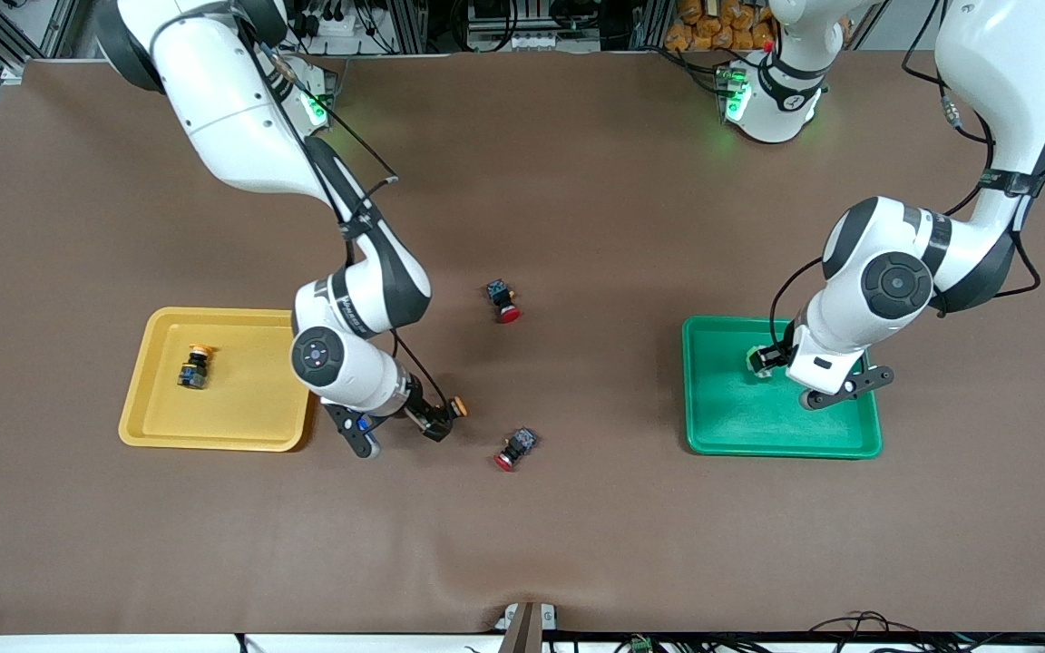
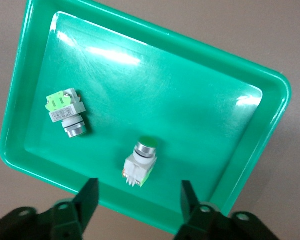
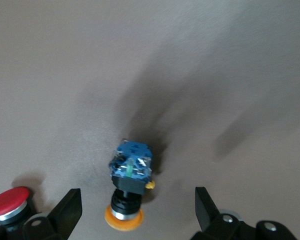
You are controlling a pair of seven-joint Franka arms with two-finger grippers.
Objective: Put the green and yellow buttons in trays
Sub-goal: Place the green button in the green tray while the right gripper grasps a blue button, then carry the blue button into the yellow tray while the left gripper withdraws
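Left end effector (image 2: 140, 197) hovers over the shallow green plastic tray with rounded corners (image 1: 722, 435), fingers (image 2: 89, 195) spread wide and holding nothing. Two whitish-grey push-button switches with light-green parts lie inside that tray, apart from each other: one (image 2: 140, 162) lies between the open fingers, the second (image 2: 65, 112) nearer a tray wall. Right end effector (image 3: 135, 210) hangs low over the brown table (image 1: 577, 199), just beside the shallow yellow plastic tray (image 1: 160, 426) on its side toward the table's middle; its fingers (image 3: 67, 212) stand wide, gripping nothing. A black-and-blue switch with a round orange-yellow cap (image 3: 130, 187) lies on the table between those fingers, untouched. Another orange-capped switch (image 1: 195, 365) lies in the yellow tray. Two black switches with red caps sit mid-table: one (image 1: 504, 302) at about 12 o'clock of the other (image 1: 515, 449), well apart.
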